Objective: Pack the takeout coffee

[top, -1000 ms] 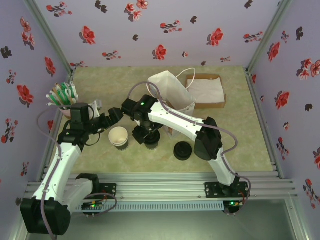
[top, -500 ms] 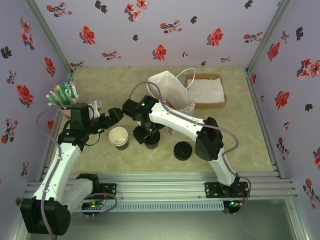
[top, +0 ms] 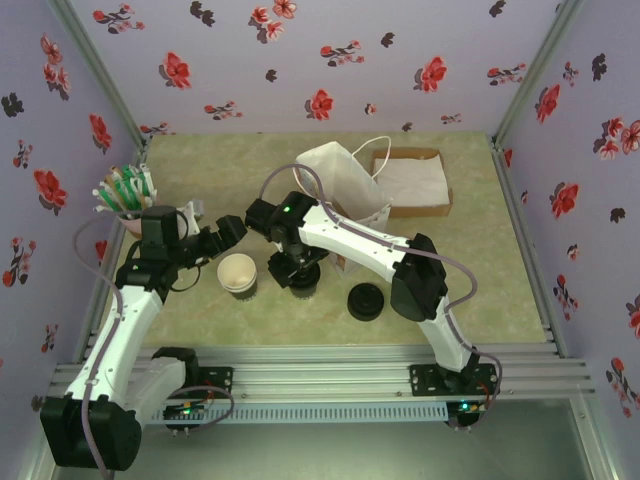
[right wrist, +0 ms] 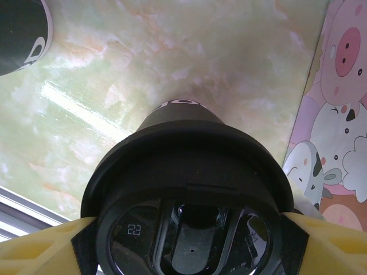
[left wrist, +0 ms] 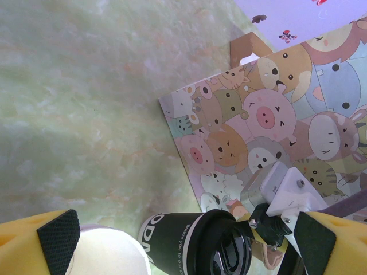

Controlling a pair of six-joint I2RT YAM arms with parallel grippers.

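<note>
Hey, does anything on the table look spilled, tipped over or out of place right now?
Nothing stands out. The lidded coffee cup stands upright with its lid seated flat, the paper bag is upright and open, the open cup is upright, and no liquid shows on the table.

Enclosure with lilac walls [top: 320, 60] printed with red and dark flowers, grey metal posts [top: 100, 70] in the back corners, a pale green marbled bench [top: 230, 170], and aluminium rails [top: 330, 365] along its near edge.
</note>
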